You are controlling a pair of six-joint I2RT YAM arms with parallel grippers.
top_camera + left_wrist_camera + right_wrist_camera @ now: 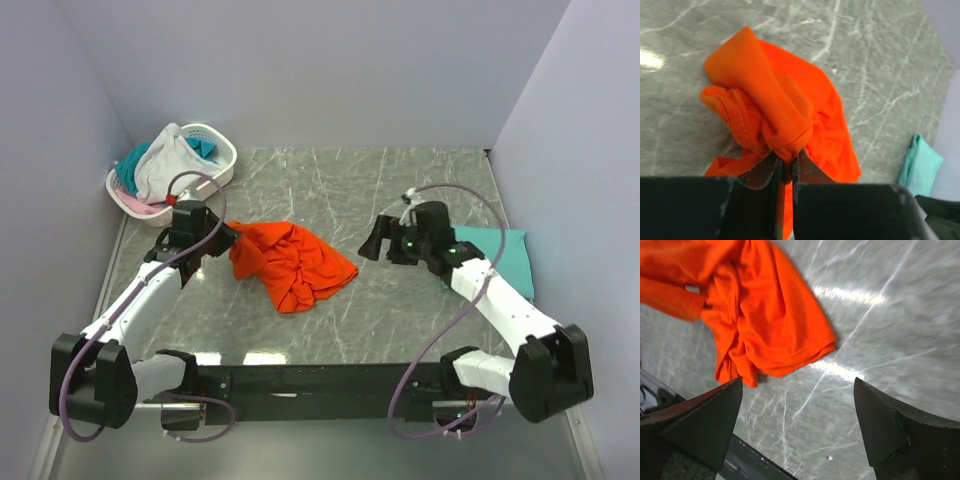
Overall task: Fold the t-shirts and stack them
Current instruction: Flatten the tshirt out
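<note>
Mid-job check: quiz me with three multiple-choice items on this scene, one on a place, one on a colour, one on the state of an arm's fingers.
1. Where on the table is the basket?
A. far left corner
B. near right corner
C. centre

2. What colour is the shirt pinched by the left fingers?
A. teal
B. white
C. orange

3. How do the right fingers stand?
A. shut on cloth
B. open, holding nothing
C. shut, empty

Answers:
1 A, the top view shows the basket in the far left corner.
2 C, the left wrist view shows orange cloth clamped between the fingers.
3 B, the right wrist view shows the fingers wide apart with only bare table between them.
</note>
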